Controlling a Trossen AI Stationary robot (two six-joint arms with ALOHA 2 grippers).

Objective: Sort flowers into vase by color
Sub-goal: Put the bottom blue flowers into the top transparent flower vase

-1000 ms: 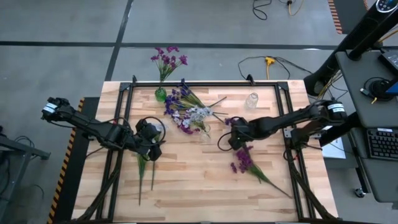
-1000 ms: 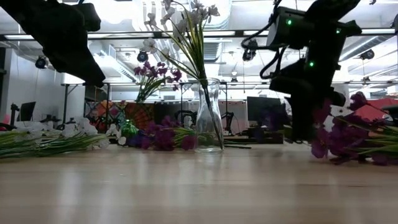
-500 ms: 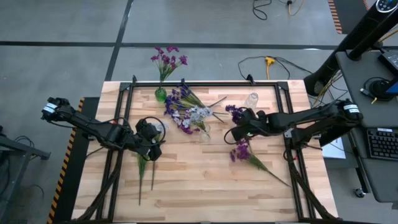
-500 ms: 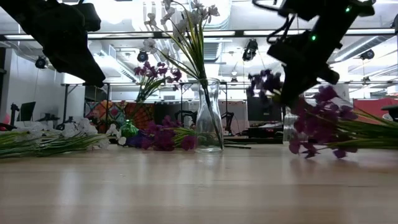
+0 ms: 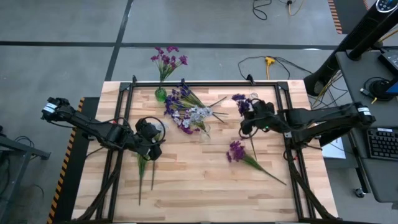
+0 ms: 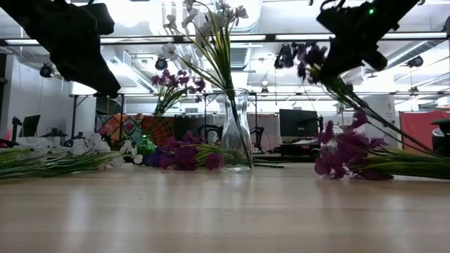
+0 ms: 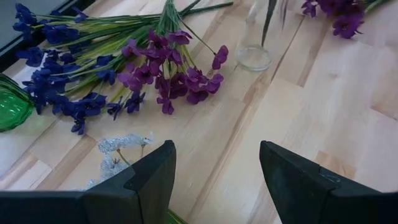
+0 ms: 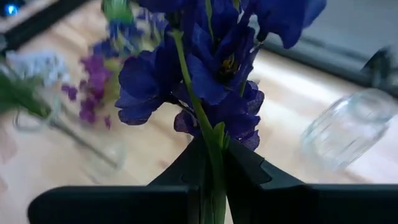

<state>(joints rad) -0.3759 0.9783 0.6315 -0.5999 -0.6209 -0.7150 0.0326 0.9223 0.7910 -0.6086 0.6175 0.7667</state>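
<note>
My right gripper (image 5: pixel 245 122) hangs above the table's right half, shut on a violet-purple flower spray (image 5: pixel 239 100) whose blossoms (image 6: pixel 309 56) stand high. A second purple spray (image 5: pixel 236 151) lies flat on the wood below it. A clear vase (image 6: pixel 236 133) with pale flowers (image 5: pixel 199 114) stands mid-table. A green vase (image 5: pixel 160 94) with magenta flowers (image 5: pixel 168 59) stands at the far edge. Loose blue and purple sprays (image 7: pixel 124 68) lie between them. My left gripper (image 7: pixel 214 168) hovers open at the left (image 5: pixel 154 140), touching nothing. My right gripper pinches the spray's thin green stem (image 8: pixel 210 144) between its two fingers, just below the blossom cluster. The fingers come from the table's right, slanting down, and the blossoms stand out past the fingertips. The stem (image 6: pixel 380 109) slopes down behind; its lower end is hidden.
A clear jar (image 5: pixel 252 99) sits at the far right, close to my right gripper. Green stems (image 5: pixel 142 174) lie on the wood near my left gripper. A black frame (image 5: pixel 205 83) runs along the table's far edge. Bare wood lies along the near edge.
My right gripper has risen and gone toward the far edge, tipping more level, carrying one purple spray up off the table. The other purple spray has stayed on the wood, sliding a little toward the left.
</note>
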